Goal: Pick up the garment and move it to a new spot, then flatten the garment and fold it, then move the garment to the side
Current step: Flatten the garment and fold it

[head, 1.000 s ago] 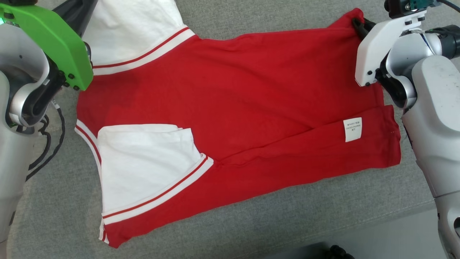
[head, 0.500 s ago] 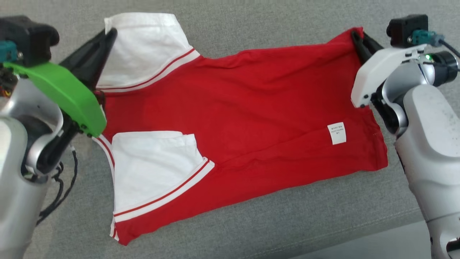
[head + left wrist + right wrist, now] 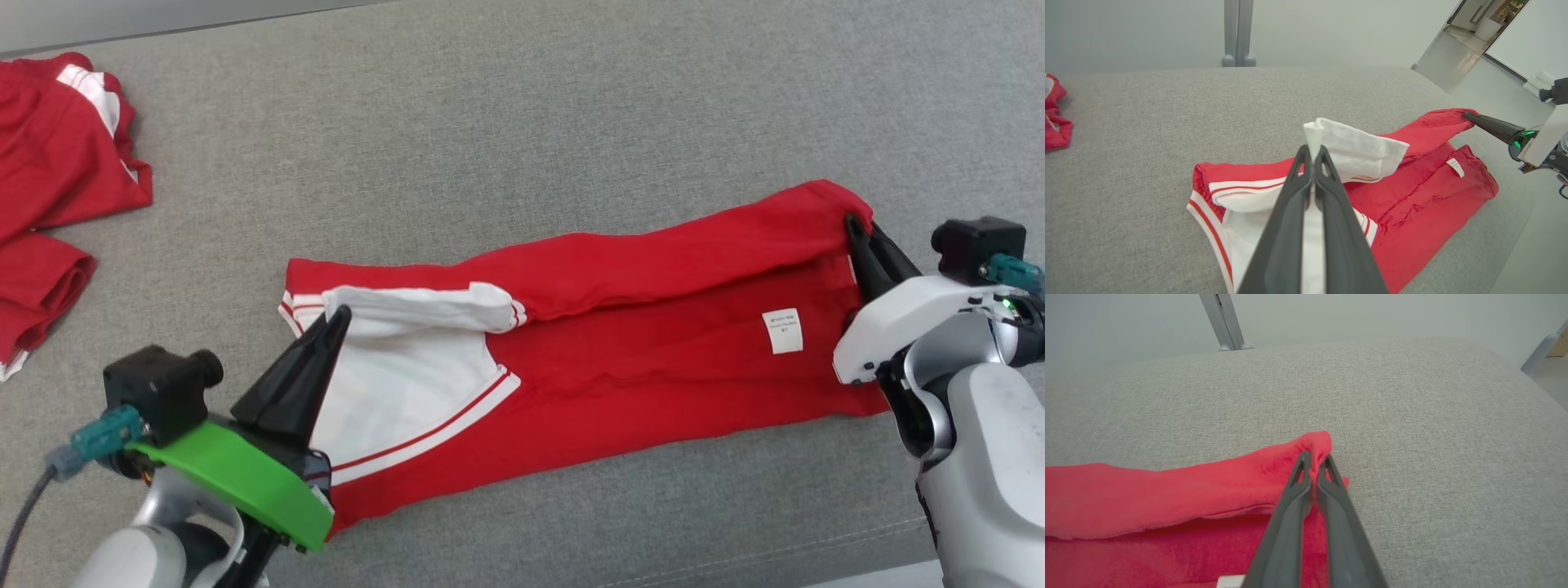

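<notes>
– How many pieces of clothing on the one grey cushion (image 3: 571,122)?
– One red shirt (image 3: 653,351) in the middle, plus a red heap (image 3: 49,163) at ten o'clock. I can't tell if the heap is one piece or more.
– Sleeves?
– Two, both white: an upper sleeve (image 3: 424,304) and a lower sleeve (image 3: 400,392).
– Labels?
– One white label (image 3: 782,331), toward three o'clock.
– Grippers?
– Two: the left gripper (image 3: 341,314) at eight o'clock and the right gripper (image 3: 856,222) at three.

black tapered left tool (image 3: 336,317) on green bracket (image 3: 237,486), right tool (image 3: 853,222) on white bracket (image 3: 906,314), teal plug (image 3: 102,433), pale grey forearm (image 3: 992,457)
</notes>
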